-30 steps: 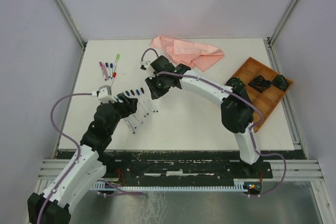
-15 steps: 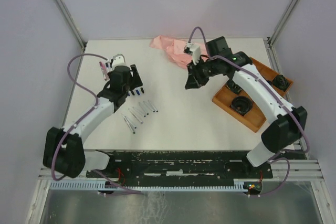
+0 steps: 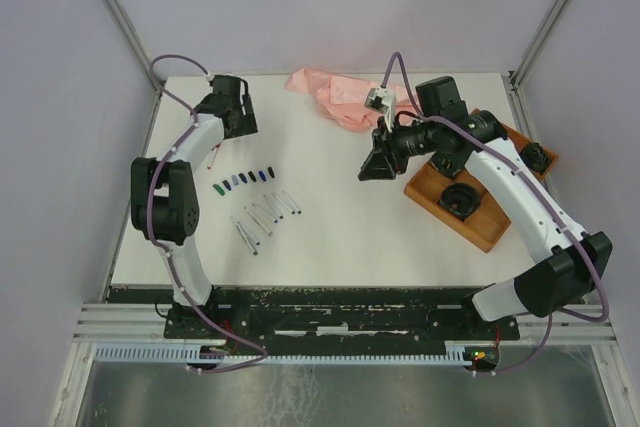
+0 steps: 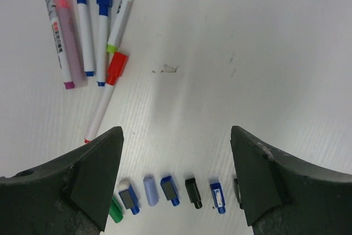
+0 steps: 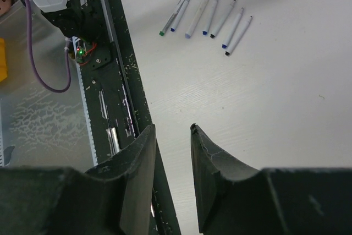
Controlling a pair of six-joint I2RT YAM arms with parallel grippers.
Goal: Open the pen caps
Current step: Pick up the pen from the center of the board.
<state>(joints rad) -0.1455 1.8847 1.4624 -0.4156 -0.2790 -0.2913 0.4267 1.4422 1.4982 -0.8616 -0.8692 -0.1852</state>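
Observation:
Several pen caps point(image 3: 245, 180) lie in a row on the white table, left of centre. In the left wrist view they run along the bottom: a green cap point(image 4: 114, 211), blue ones point(image 4: 169, 189) and a black one point(image 4: 193, 192). My left gripper point(image 3: 238, 119) hovers behind that row, open wide and empty point(image 4: 176, 131). Capped pens point(image 4: 82, 31) lie to its far left, one with a red cap point(image 4: 116, 67). Uncapped white pens point(image 3: 265, 220) lie in front of the caps and show in the right wrist view point(image 5: 209, 17). My right gripper point(image 3: 375, 165) hangs at mid-table, its jaws a narrow gap apart, empty point(image 5: 171, 127).
A pink cloth point(image 3: 345, 97) lies at the back. A wooden tray point(image 3: 425, 185) at the right holds black objects point(image 3: 460, 197). The black metal rail point(image 5: 115, 81) of the table's near edge lies under the right gripper's view.
My left arm has swung toward the back of the table. My right arm has drawn back from the caps toward the tray.

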